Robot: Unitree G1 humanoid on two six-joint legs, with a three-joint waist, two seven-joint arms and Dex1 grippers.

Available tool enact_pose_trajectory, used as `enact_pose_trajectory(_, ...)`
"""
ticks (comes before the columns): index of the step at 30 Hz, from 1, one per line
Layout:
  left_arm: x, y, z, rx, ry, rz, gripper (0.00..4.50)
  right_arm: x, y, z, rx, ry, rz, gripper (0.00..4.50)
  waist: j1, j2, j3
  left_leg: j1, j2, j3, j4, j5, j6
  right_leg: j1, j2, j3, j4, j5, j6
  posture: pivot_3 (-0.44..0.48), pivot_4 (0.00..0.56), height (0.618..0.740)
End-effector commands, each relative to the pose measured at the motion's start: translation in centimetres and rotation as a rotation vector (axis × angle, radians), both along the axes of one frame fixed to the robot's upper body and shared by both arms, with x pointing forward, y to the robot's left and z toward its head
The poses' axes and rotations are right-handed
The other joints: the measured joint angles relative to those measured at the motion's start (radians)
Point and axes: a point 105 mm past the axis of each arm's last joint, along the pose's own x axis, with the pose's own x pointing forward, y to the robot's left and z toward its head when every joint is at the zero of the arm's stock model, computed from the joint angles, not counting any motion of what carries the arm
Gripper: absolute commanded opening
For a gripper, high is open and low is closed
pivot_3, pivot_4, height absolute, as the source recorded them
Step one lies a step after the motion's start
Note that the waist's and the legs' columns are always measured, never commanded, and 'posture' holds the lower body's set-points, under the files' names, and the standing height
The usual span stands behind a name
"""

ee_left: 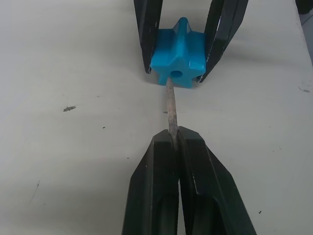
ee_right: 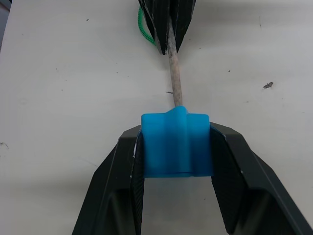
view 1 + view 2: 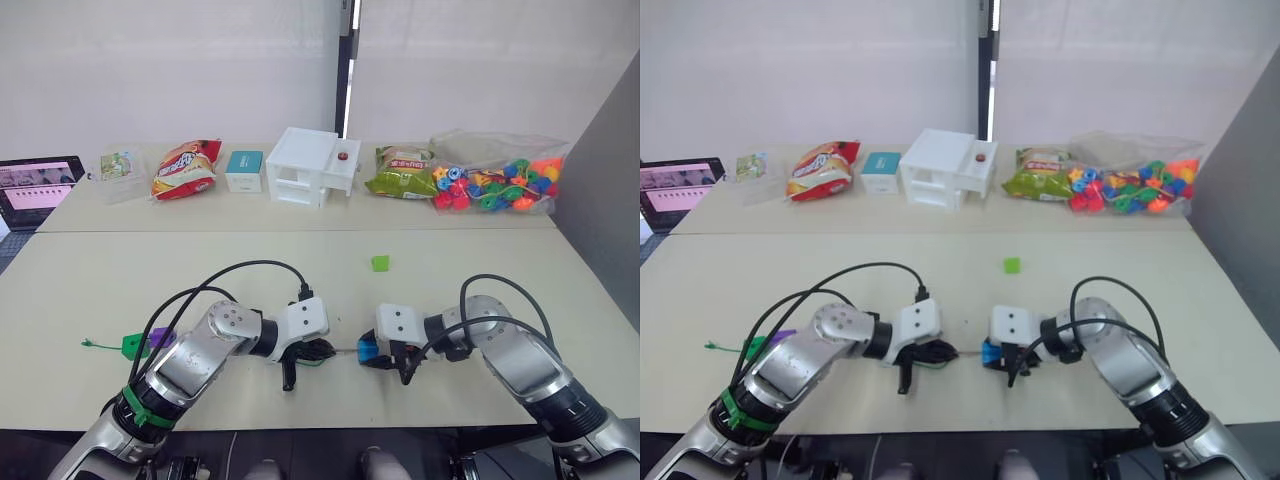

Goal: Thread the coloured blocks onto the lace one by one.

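Black fingers of my left gripper point(image 1: 175, 142) pinch the lace's point(image 2: 142, 25) pale tip point(image 1: 171, 110); my right gripper point(image 2: 177, 147) clamps the blue star block point(image 1: 177, 53) low over the table point(image 3: 300, 270), tip just at its hole. If either wrist tilts, I expect the tip to jam against the rim or slip out. Green point(image 3: 133, 346) and purple point(image 3: 162, 337) blocks sit far left.

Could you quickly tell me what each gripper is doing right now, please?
Left gripper: shut on the pale tip of the lace.
Right gripper: shut on the blue star block, with the tip entering its hole.
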Motion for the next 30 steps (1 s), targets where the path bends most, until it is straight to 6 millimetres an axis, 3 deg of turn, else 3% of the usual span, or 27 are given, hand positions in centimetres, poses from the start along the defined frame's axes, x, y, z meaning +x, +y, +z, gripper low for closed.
enact_pose_trajectory(1,-0.1,-1.1,1.2,-0.032,-0.038,-0.048,0.0,-0.8,0.1,-0.5,-0.017,0.026,0.02,1.36,0.001,0.0,0.0,0.0,0.0,0.0,0.0,0.0,0.0,0.0,0.0,0.0,0.0,0.0,0.0,0.0,0.15,0.74)
enact_pose_trajectory(10,0.0,-2.6,1.2,-0.042,-0.041,-0.097,0.0,-1.0,0.4,-0.4,-0.013,0.03,0.017,1.36,0.0,0.0,0.0,0.0,0.0,0.0,0.0,0.0,0.0,0.0,0.0,0.0,0.0,0.0,0.0,0.0,0.15,0.74)
enact_pose_trajectory(21,-0.2,-2.9,1.0,-0.042,-0.027,-0.117,0.0,-0.7,0.2,-0.3,-0.011,0.024,-0.005,1.36,-0.001,0.0,0.0,0.0,0.0,0.0,0.0,0.0,0.0,0.0,0.0,0.0,0.0,0.0,0.0,0.0,0.15,0.74)
enact_pose_trajectory(30,-0.5,-0.6,1.0,-0.018,-0.019,-0.084,0.0,-0.2,-0.8,-0.7,-0.022,0.028,-0.041,1.36,-0.002,0.0,0.0,0.0,0.0,0.0,0.0,0.0,0.0,0.0,0.0,0.0,0.0,0.0,0.0,0.0,0.15,0.74)
